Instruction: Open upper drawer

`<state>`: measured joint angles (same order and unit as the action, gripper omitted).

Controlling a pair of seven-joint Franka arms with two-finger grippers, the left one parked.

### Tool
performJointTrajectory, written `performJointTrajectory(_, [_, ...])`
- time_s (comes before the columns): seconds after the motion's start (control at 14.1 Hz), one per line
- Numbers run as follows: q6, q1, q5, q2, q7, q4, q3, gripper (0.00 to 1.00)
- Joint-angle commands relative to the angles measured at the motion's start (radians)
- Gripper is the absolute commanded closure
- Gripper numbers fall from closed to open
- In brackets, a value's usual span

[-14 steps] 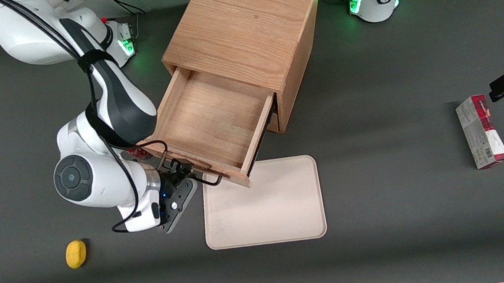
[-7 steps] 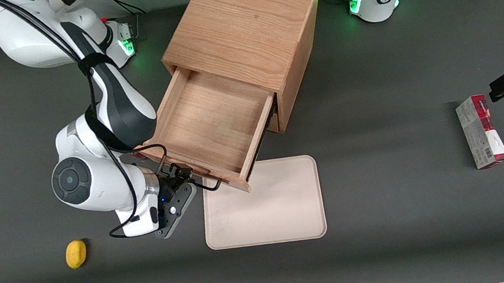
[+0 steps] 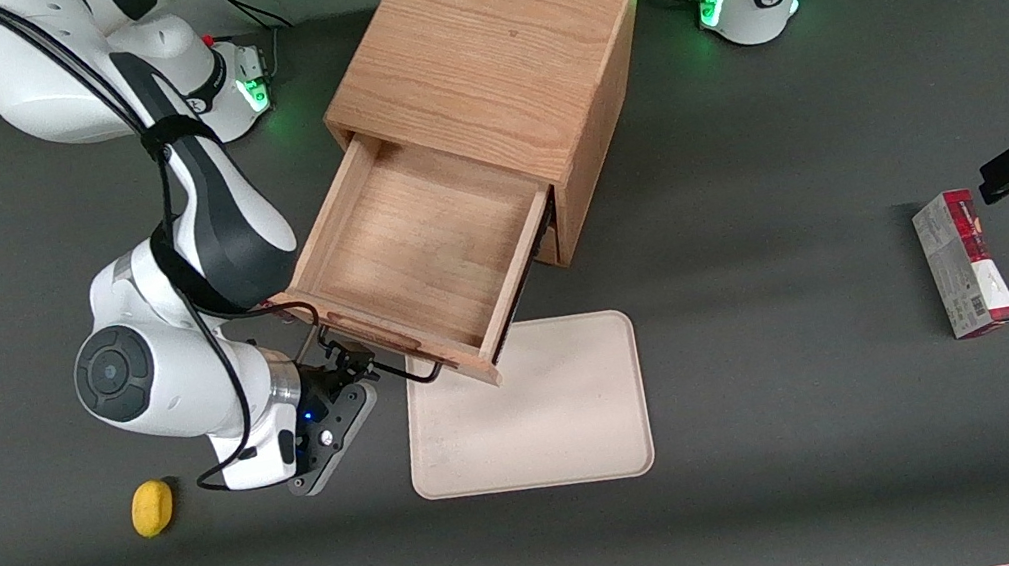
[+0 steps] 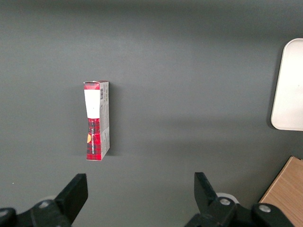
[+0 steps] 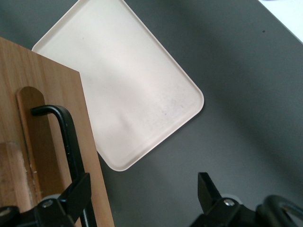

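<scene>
drawer (image 3: 418, 246) pulled well out of cabinet (image 3: 482, 44), unchanged | gripper (image 3: 348, 381) spread wide, empty, still at handle (image 3: 397, 371) toward working arm's end | task looks done

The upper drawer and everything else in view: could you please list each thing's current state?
upper drawer: pulled out, empty inside.
claw: open, at the drawer's black handle, fingers apart.
tray: flat on the table, empty.
red box: lying flat.
yellow object: resting on the table.
</scene>
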<state>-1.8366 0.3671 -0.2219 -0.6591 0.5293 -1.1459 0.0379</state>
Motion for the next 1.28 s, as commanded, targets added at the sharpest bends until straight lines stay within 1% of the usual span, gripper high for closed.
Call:
performJointTrajectory(0.0, [0.017,-0.010,0.012,-0.004,0.017,0.048,-0.001,0.00])
performJointTrajectory(0.28, [0.080,-0.017,0.015,0.041,0.015,0.043,0.000,0.00])
performJointTrajectory(0.36, [0.121,-0.019,0.015,0.086,0.020,0.008,0.000,0.00])
performJointTrajectory(0.43, [0.161,-0.020,0.010,0.133,0.017,-0.053,0.000,0.00])
performJointTrajectory(0.5, [0.160,-0.022,0.010,0.192,0.006,-0.117,0.003,0.00])
performJointTrajectory(0.78, [0.097,-0.011,0.022,0.396,0.004,-0.377,0.103,0.00])
performJointTrajectory(0.92, [0.096,-0.011,0.091,0.485,-0.018,-0.464,0.109,0.00])
performJointTrajectory(1.07, [0.096,-0.011,0.191,0.557,-0.103,-0.529,0.120,0.00])
performJointTrajectory(1.14, [0.096,-0.013,0.206,0.599,-0.114,-0.557,0.122,0.00])
performJointTrajectory(1.21, [0.106,-0.013,0.207,0.622,-0.117,-0.569,0.123,0.00])
